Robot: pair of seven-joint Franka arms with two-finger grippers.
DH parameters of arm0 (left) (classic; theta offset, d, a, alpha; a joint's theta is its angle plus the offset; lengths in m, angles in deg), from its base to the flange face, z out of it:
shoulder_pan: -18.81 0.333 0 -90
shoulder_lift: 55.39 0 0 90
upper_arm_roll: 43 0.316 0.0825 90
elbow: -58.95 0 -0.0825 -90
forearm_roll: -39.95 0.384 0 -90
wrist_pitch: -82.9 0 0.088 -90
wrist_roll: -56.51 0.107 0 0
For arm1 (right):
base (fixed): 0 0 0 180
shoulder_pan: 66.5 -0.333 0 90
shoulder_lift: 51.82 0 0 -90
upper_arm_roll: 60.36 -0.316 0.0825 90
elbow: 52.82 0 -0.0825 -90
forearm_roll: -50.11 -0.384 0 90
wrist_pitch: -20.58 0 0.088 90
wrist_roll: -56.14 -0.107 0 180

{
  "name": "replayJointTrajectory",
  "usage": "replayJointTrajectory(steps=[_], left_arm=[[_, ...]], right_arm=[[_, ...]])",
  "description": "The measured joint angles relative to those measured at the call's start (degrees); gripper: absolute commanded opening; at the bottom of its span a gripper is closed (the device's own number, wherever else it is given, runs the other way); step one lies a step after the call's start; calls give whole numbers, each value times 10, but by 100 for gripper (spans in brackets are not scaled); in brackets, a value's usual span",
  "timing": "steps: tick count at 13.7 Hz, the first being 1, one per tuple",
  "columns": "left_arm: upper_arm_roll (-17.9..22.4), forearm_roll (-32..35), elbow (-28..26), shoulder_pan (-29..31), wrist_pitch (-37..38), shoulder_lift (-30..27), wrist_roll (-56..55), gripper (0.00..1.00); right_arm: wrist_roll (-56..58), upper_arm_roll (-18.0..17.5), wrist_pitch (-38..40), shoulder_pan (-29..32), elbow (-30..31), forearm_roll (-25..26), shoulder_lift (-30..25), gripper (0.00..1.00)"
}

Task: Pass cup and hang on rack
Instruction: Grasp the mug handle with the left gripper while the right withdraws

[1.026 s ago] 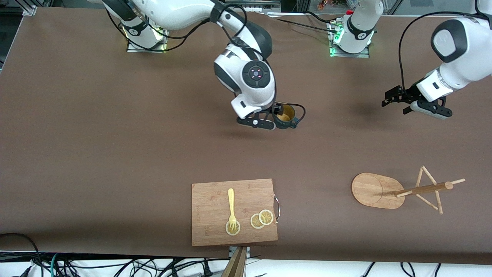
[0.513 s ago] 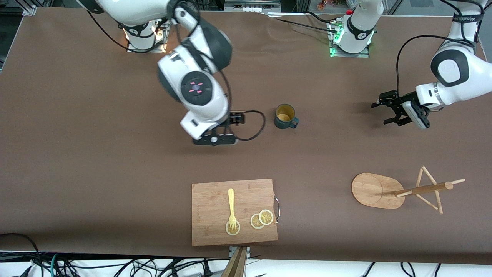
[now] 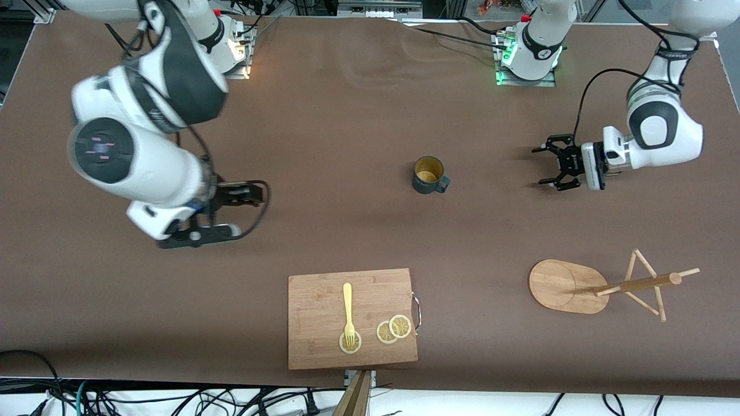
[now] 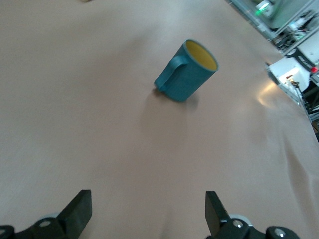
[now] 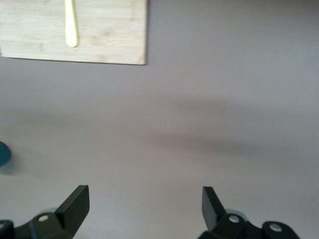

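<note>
At table centre we see the rigid, light cup [image 3: 429, 175], handle at four o'clock, the best hold; left gripper [image 3: 548, 168] and right gripper [image 3: 245, 211] gape empty.

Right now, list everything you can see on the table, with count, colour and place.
cup: one, dark teal, yellow inside, upright mid-table
rack: one, light bamboo, toward the left arm's end, nearer the camera than the cup
cutting board: one, light wood, at the near edge
fork: one, yellow, on the board
lemon slices: three, yellow, on the board
left gripper: open, over bare table beside the cup
right gripper: open, over bare table toward its own end
</note>
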State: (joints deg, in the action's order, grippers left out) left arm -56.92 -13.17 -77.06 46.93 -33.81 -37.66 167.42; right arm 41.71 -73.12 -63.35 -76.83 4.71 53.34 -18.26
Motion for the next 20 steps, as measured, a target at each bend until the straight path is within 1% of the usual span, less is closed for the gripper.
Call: replayJointTrajectory(steps=[3,4,5,6,8,10,12,14,17,20], left_arm=[[-15,-76,1,-14,7,52,108,100],[-16,-99,2,-24,14,67,137,100],[-18,-121,3,-35,18,82,167,100],[-19,-143,5,-47,19,96,198,100],[-20,-179,15,-71,20,118,247,100],[-20,-207,41,-95,23,140,277,100],[-21,-234,73,-122,24,166,320,100],[-21,-253,105,-143,28,192,351,100],[-21,-270,133,-161,38,219,360,100],[-22,-297,137,-184,54,241,366,100]], right_arm=[[47,3,37,71,4,1,-47,100],[73,6,50,94,13,3,-66,100],[106,17,57,112,30,4,-88,100],[134,36,59,124,51,4,-111,100],[158,70,60,138,91,4,-154,100],[162,79,60,148,128,15,-191,100],[162,82,60,156,144,33,-222,100],[164,90,64,167,159,34,-252,100],[186,93,65,171,190,34,-269,100],[230,95,64,174,201,34,-268,100]])
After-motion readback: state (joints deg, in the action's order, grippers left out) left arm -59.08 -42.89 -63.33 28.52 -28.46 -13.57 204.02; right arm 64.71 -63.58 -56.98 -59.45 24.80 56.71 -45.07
